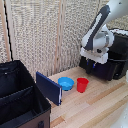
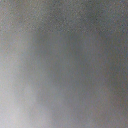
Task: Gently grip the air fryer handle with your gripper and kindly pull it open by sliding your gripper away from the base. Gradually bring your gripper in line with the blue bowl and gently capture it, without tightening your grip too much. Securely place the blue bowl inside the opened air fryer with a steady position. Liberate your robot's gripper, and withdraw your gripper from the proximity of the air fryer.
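The black air fryer (image 1: 114,60) stands at the exterior view's right on the wooden table. My gripper (image 1: 92,63), a white block on the white-and-grey arm, is pressed close against the fryer's front face. Its fingers are dark and small against the black body, so I cannot tell whether they are open or shut. The air fryer handle is hidden by the gripper. The blue bowl (image 1: 66,83) sits upright on the table, well apart from the gripper and towards the exterior view's left. The wrist view is only a grey blur.
A red cup (image 1: 82,84) stands just beside the bowl, between it and the fryer. A dark-blue flat panel (image 1: 48,88) leans by a large black fabric-sided case (image 1: 19,97) at the exterior view's left. A slatted screen (image 1: 45,35) backs the table.
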